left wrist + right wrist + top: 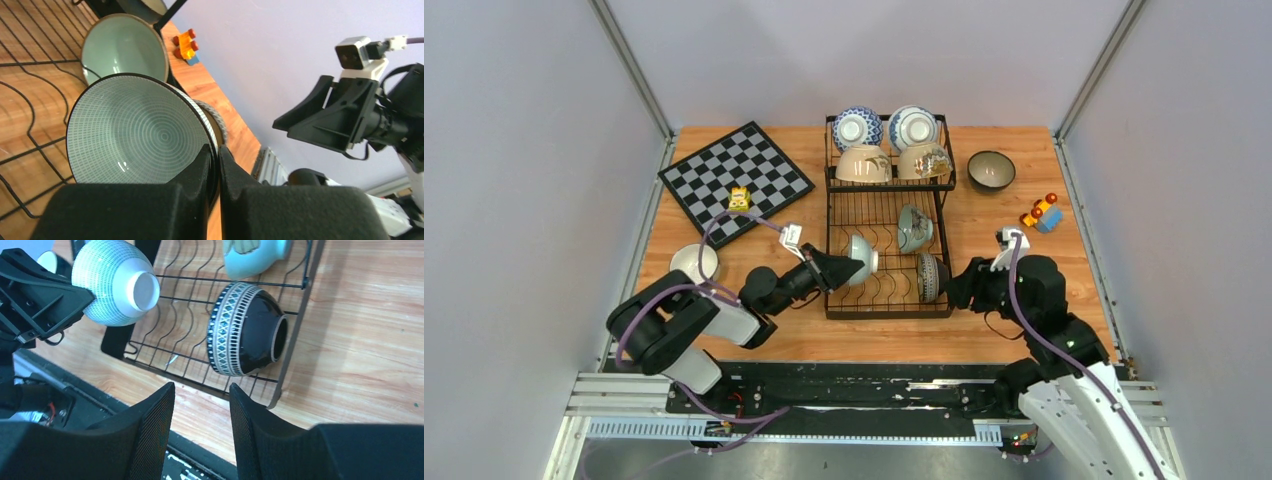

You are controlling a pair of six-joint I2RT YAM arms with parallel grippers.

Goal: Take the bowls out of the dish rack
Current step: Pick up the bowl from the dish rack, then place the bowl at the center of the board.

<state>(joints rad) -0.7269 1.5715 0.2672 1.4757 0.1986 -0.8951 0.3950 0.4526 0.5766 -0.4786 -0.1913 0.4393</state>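
A: Seven bowls in the rack [889, 314], counting the held one. Which is in hand?

B: Lined bowl [135, 132]. The left gripper [216, 155] is clamped on its rim, one finger inside and one outside. The bowl is tipped on its side over the left of the lower tray. I can't tell if it clears the wires.

A: How will it handle?

B: My guess is glazed ceramic: stiff, slick, and it chips if it knocks wire. Probably light enough for a rim pinch, but it may swivel in that narrow grip, so lift slow and level.

A: Right gripper [200, 405]?

B: Jaws apart, holding nothing. It hovers just off the rack's right front corner, near the dark bowl [247, 330], not touching.

A: Where would it grab that one?

B: The dark bowl lies on its side between the tray wires, foot ring toward the rack's right edge, mouth facing away. The body is too round and slick, so I'd take the rim where it stands above the wires. The foot looks too shallow to trust.

A: The others?

B: The teal bowl [914, 228] leans on the tray further back. Four upper-tier bowls [864, 164] sit in the raised basket at the far end. A black bowl [991, 170] sits on the table to the right of the rack.
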